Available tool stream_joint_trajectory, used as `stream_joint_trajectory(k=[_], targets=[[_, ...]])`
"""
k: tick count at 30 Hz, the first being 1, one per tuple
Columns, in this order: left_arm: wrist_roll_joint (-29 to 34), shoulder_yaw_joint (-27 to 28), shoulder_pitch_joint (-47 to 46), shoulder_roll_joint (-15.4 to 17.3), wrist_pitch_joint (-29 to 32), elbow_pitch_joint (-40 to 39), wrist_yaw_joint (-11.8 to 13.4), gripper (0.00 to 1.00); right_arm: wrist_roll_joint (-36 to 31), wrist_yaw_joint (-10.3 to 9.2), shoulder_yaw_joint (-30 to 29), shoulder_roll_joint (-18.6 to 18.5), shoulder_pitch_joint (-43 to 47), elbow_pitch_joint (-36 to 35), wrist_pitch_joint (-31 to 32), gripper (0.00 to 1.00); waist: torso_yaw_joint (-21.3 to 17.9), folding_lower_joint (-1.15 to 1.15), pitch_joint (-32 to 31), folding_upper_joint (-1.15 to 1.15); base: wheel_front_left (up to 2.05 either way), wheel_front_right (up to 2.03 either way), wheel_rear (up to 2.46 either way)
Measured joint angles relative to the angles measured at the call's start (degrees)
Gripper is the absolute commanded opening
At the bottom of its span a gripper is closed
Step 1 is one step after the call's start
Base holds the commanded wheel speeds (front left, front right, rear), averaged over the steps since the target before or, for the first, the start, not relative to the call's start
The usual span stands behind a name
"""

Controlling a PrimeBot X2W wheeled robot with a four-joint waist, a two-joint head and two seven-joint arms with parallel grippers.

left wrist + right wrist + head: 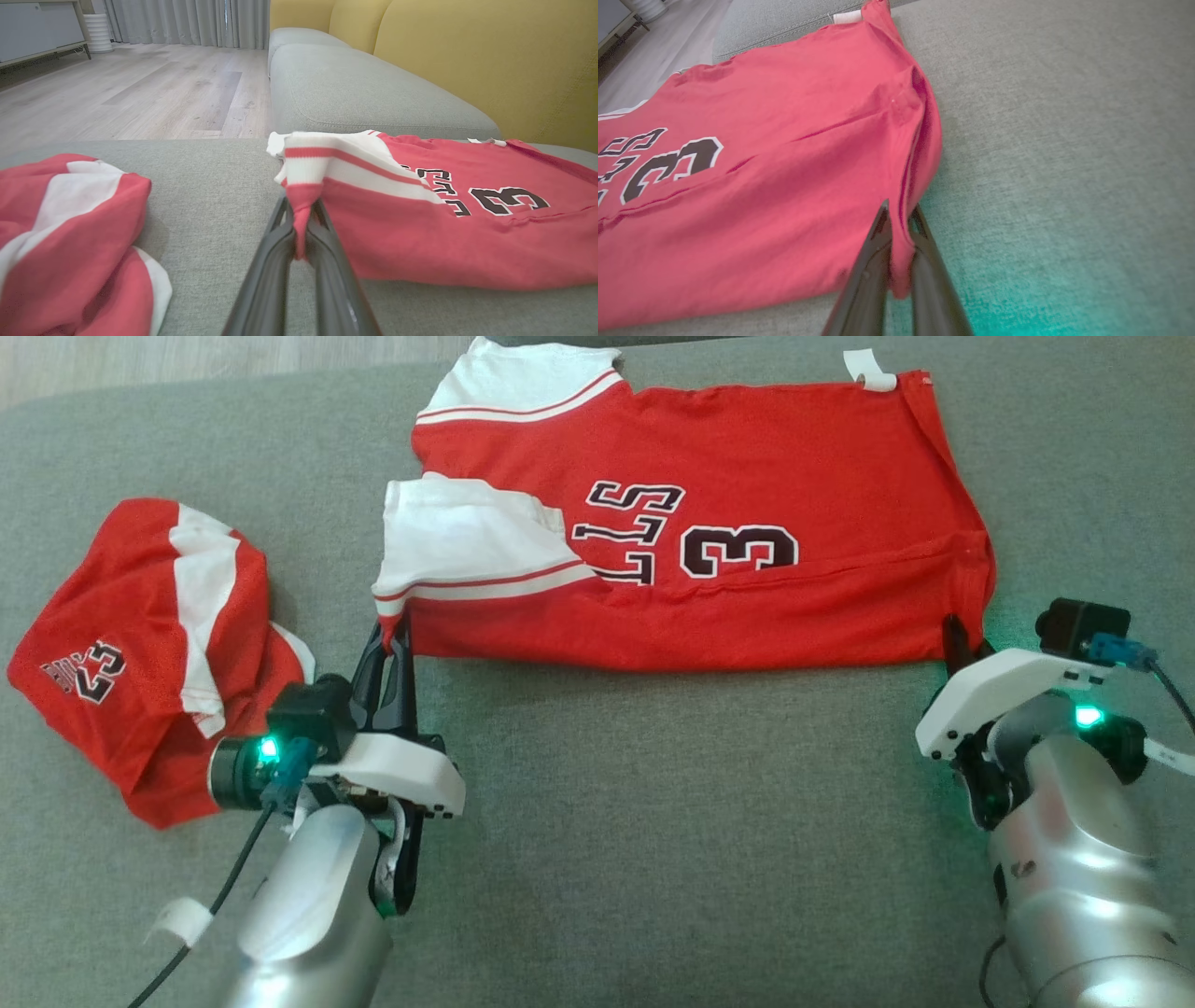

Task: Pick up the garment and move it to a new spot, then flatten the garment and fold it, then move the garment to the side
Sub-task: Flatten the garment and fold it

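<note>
A red jersey-style garment point(747, 569) with white sleeves and black lettering lies spread across the grey couch seat point(653, 821). My left gripper point(392, 633) is shut on its near left corner, by the white sleeve cuff; in the left wrist view the red fabric point(301, 205) is pinched between the dark fingers point(273, 261). My right gripper point(960, 644) is shut on the near right corner, and the right wrist view shows the garment's hem point(903, 242) clamped between the two fingers point(873, 261). The rest of the garment point(761, 177) lies fairly flat.
A second red-and-white garment point(149, 653) lies crumpled at the left of the seat, close to my left arm. Yellow back cushions point(467, 60) rise behind the seat. A wooden floor point(140, 88) lies past the couch edge. A white tag point(868, 369) shows at the garment's far corner.
</note>
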Motion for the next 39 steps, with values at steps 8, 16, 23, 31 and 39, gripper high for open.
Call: stream_joint_trajectory(k=[8, 16, 23, 31, 39], targets=[[-0.1, 0.0, 0.8, 0.5, 0.0, 0.1, 0.3, 0.00, -4.6, 0.00, -2.8, 0.2, 0.6, 0.7, -2.8, 0.00, -0.6, 0.00, -1.5, 0.00, 0.00, 0.00, 0.00], [-0.2, -0.1, 4.1, 1.2, 0.0, 0.6, 0.7, 0.00, -6.1, 0.00, -5.2, 0.1, 4.8, -1.5, -3.6, 0.00, -1.3, 0.00, -4.9, 0.00, 0.00, 0.00, 0.00], [-0.7, -0.5, 8.7, 1.4, 0.0, 0.1, 1.1, 0.00, -4.7, 0.01, -5.3, 0.1, 10.7, -5.8, -0.7, 0.00, -1.7, -0.01, -9.6, 0.00, 0.00, 0.00, 0.00], [-0.7, -3.1, 17.7, 1.9, 2.6, -4.1, 1.4, 0.00, -0.7, 0.01, -4.9, 0.1, 20.3, -15.1, 5.8, 0.00, -2.4, -0.02, -14.0, 0.00, 0.00, 0.00, 0.00], [-1.4, -4.1, 23.4, 2.2, 5.0, -10.4, 3.4, 0.00, 2.2, 0.01, -4.5, 0.2, 30.0, -28.0, 15.7, 0.30, -3.0, -0.01, -14.7, 0.00, 0.00, 0.00, 0.00]])
